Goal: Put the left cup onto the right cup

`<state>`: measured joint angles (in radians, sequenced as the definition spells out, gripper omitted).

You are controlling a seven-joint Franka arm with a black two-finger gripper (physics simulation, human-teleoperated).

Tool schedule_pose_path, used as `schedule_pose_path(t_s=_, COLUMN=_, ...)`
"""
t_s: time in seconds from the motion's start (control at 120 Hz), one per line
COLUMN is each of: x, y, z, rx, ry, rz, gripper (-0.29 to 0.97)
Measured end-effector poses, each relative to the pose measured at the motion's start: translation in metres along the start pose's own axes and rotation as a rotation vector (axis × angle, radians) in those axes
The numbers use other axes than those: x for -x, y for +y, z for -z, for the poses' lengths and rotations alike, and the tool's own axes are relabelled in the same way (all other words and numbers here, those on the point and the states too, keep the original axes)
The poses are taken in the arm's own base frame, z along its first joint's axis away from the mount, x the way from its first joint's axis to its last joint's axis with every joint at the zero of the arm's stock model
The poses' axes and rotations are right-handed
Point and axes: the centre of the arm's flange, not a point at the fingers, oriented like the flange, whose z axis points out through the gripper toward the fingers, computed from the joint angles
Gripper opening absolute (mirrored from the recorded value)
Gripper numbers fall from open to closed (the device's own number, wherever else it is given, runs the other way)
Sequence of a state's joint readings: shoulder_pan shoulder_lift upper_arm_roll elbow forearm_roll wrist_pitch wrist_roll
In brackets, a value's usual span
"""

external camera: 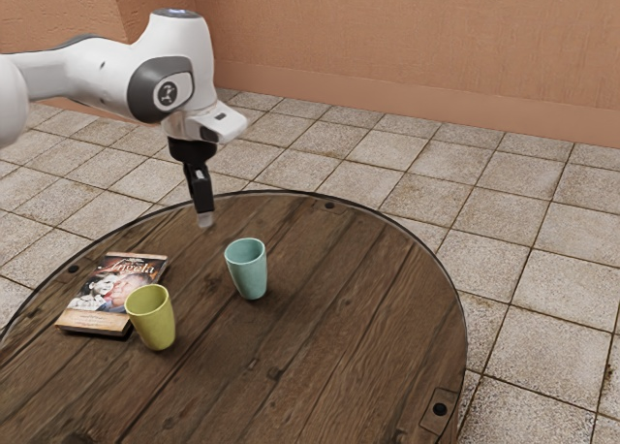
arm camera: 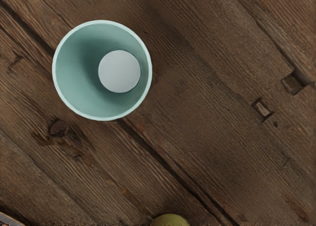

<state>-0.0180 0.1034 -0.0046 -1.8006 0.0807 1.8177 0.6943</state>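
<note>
**Book** (external camera: 111, 294). An illustrated paperback lay flat near the table's rim. It was the item farthest from the teal cup toward the exterior view's left. It was judged to be clutter with no part in the task.

**Yellow-green cup** (external camera: 152, 316). It stood upright with its mouth up, well apart from the teal cup, toward the exterior view's left and nearer the camera. It sat just beside the book's corner, and contact between the two could not be told. It was judged to be the left cup, the one to be lifted, and nothing gripped it. In the wrist view its rim (arm camera: 169, 220) showed well clear of the teal cup.

**Gripper** (external camera: 204, 216). It hung above the table pointing straight down, a little toward the exterior view's left of the teal cup and beyond it. It carried nothing. It was seen edge-on, so whether it stood wide or narrow could not be told. The high position was judged to suit surveying both cups, with the reach for the yellow-green cup not yet made.

**Teal cup** (external camera: 247, 268). It stood upright near the table's middle and served here as the reference item. The wrist view looked straight down into it (arm camera: 101, 70), showing a pale base and no contents. It was judged to be the receiving cup, since the open, upward mouth would let the other cup seat on it.

**Table** (external camera: 368, 347). It was round, made of dark wooden planks, and bore every item listed.
</note>
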Motion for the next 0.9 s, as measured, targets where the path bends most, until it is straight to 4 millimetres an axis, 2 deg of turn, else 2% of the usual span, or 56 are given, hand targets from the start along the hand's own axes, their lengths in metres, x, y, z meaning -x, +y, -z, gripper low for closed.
schedule_pose_path(t_s=0.075, x=0.014, y=0.005, z=-0.016, rx=0.022, ry=-0.016, rz=0.004, gripper=0.68)
schedule_pose_path(t_s=0.25, x=0.068, y=0.037, z=-0.094, rx=0.072, ry=-0.07, rz=0.028, gripper=0.68)
schedule_pose_path(t_s=0.342, x=0.085, y=0.05, z=-0.126, rx=0.056, ry=-0.082, rz=0.025, gripper=0.68)
schedule_pose_path(t_s=0.442, x=0.094, y=0.059, z=-0.133, rx=-0.012, ry=-0.069, rz=0.004, gripper=0.68)
schedule_pose_path(t_s=0.583, x=0.105, y=0.059, z=-0.138, rx=-0.067, ry=-0.056, rz=0.014, gripper=0.68)
schedule_pose_path(t_s=0.717, x=0.103, y=0.06, z=-0.153, rx=-0.075, ry=-0.06, rz=0.023, gripper=0.67)
schedule_pose_path(t_s=0.833, x=0.097, y=0.06, z=-0.177, rx=-0.062, ry=-0.072, rz=0.026, gripper=0.53)
schedule_pose_path(t_s=0.9, x=0.092, y=0.06, z=-0.186, rx=-0.063, ry=-0.07, rz=0.027, gripper=0.4)
